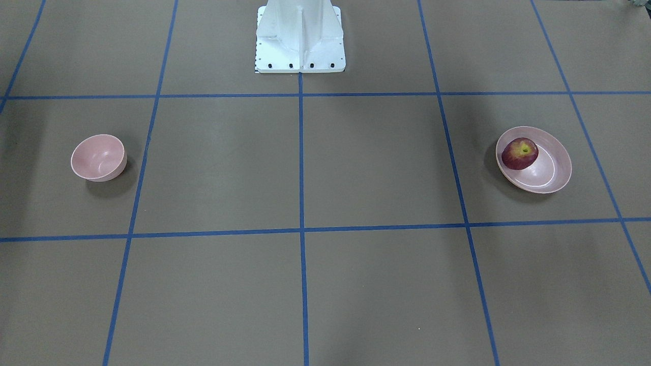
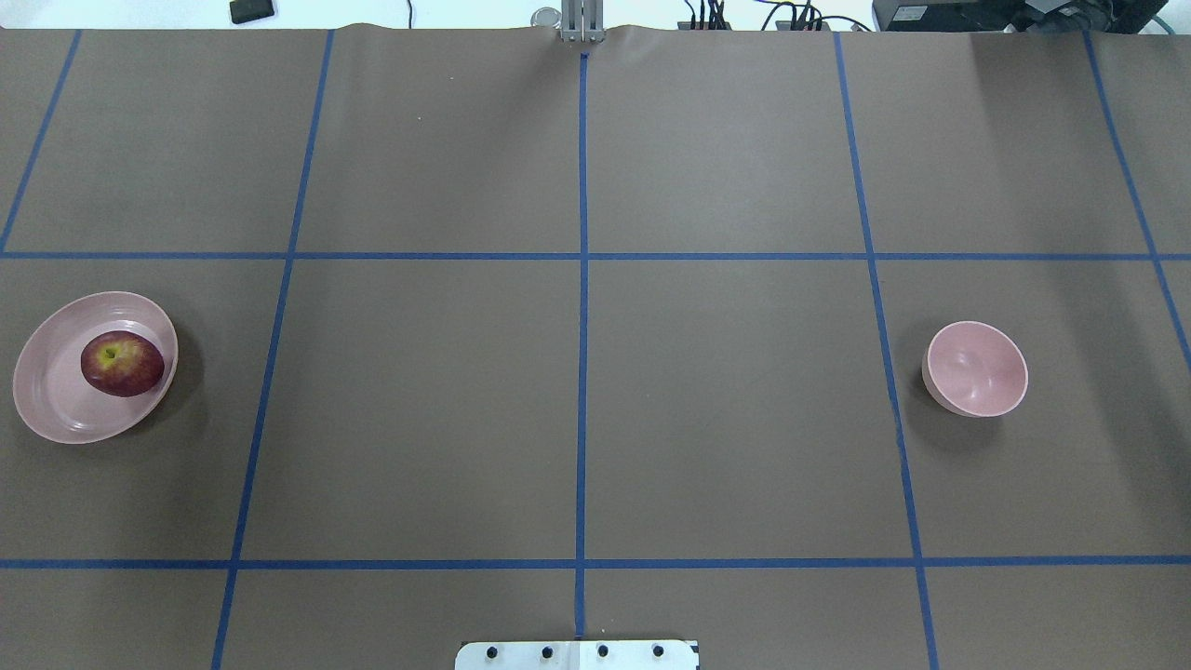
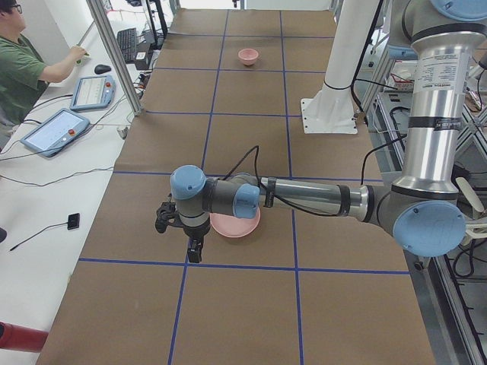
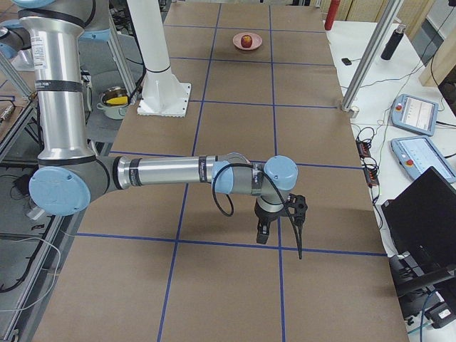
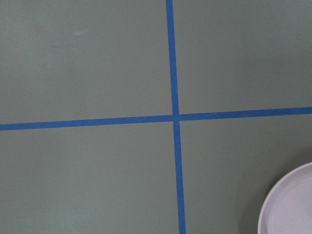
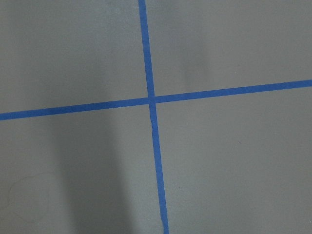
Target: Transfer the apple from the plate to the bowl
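The dark red apple [image 2: 122,363] lies in the wide shallow pink plate [image 2: 56,409] at the table's left end; both also show in the front view, the apple [image 1: 520,153] and the plate [image 1: 552,170]. The small deep pink bowl [image 2: 977,369] stands empty at the right end. My left gripper [image 3: 195,249] hangs over the table just beside the plate [image 3: 242,226]; the arm hides the apple there. My right gripper [image 4: 279,239] hangs over the table at the bowl's end. Both grippers show only in side views, so I cannot tell whether they are open or shut.
Blue tape lines grid the brown table. The white robot base [image 1: 300,38] stands at mid-table on the robot's side. An operator [image 3: 23,68] sits at the far side, with tablets [image 3: 53,129] on a white bench. The left wrist view shows the plate's rim [image 5: 287,204].
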